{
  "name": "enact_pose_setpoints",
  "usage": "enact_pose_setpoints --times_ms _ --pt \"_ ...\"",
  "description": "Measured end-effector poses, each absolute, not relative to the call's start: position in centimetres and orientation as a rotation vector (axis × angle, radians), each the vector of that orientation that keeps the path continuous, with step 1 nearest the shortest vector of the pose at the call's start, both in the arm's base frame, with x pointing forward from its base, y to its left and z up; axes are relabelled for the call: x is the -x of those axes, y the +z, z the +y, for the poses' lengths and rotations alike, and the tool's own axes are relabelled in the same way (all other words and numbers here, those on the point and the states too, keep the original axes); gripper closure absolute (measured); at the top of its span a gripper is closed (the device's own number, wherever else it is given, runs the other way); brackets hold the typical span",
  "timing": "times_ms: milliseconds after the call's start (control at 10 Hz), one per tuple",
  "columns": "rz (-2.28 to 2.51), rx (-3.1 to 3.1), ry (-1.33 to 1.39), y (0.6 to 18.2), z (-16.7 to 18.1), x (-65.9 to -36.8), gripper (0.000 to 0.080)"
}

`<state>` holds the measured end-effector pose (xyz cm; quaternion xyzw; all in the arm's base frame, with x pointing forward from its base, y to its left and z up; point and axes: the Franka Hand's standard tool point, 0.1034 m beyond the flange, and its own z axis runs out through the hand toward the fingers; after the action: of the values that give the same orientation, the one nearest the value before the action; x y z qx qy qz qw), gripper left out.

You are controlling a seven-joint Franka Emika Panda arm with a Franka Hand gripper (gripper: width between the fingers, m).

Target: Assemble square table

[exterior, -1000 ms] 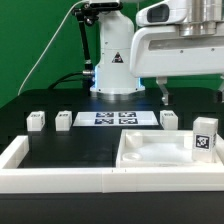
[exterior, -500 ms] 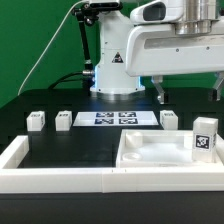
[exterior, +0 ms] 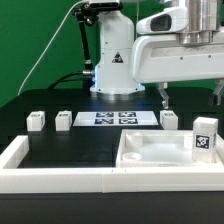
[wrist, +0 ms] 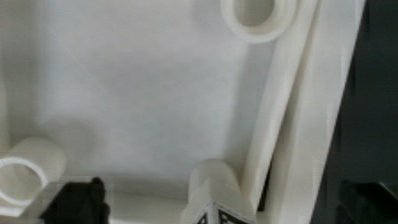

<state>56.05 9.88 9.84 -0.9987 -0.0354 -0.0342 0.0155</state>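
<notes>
- The gripper (exterior: 192,96) hangs above the bench's right part as the exterior view shows it. Its jaws are spread wide, with nothing between the two dark fingers (exterior: 165,97).
- The square tabletop (exterior: 150,158), a white tray with a raised rim, lies on the black bench (exterior: 70,145) below the gripper and nearer the front. It sits close to the low white wall (exterior: 60,180) along the front edge.
- The wrist view looks straight down into this tray. It shows the pale floor, two round bosses (wrist: 263,18) and the rim, with both fingertips clear of the surface.
- A tagged leg (exterior: 205,136) stands at the tray's right rim. It is inside the rim.
- Three more legs stand farther back, in line with the marker board (exterior: 120,118). Two (exterior: 37,121) (exterior: 65,119) are to its left and one (exterior: 169,119) is just to its right, near one finger but below it.
</notes>
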Motion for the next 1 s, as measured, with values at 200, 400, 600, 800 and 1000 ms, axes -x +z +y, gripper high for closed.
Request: enact_pose_setpoints --times_ms 200,400,600,800,1000 --pt "-0.111 3.108 -0.103 9.7 9.8 -55.6 0.015" --pt "-0.11 3.108 -0.091 9.5 9.8 -54.6 0.015" --pt "-0.081 3.113 -0.082 8.6 9.7 -51.7 0.015" --pt "-0.081 3.118 -0.079 7.7 9.5 -48.8 0.015" --pt "-0.083 3.119 -0.069 7.5 9.3 -47.4 0.015"
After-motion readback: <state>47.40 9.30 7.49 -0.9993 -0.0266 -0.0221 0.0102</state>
